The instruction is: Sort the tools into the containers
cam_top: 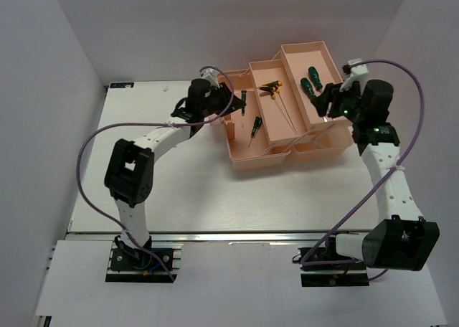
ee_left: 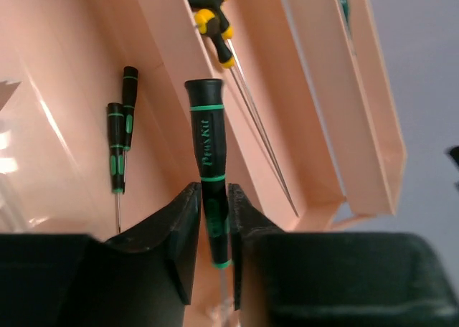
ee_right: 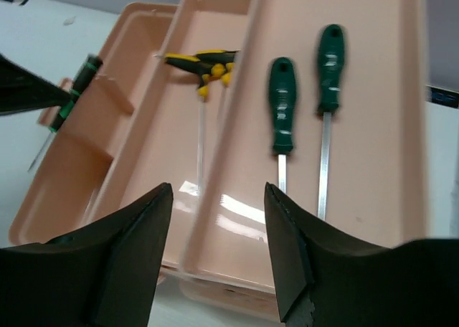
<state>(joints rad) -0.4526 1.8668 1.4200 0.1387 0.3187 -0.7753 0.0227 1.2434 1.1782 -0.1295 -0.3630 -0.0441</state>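
The left tool (ee_left: pixel 211 198) is closed on the handle of a thin dark-handled screwdriver with green bands (ee_left: pixel 206 126), which it holds above the left compartment (ee_left: pixel 64 140) of the salmon-pink plastic toolbox (cam_top: pixel 315 146). The screwdriver's long axis runs nearly parallel to a matching small screwdriver (ee_left: pixel 116 148) lying on that compartment's floor. Release there is judged to be the next step. The right tool (ee_right: pixel 219 198) is open and empty above the right tray (ee_right: pixel 387 126).
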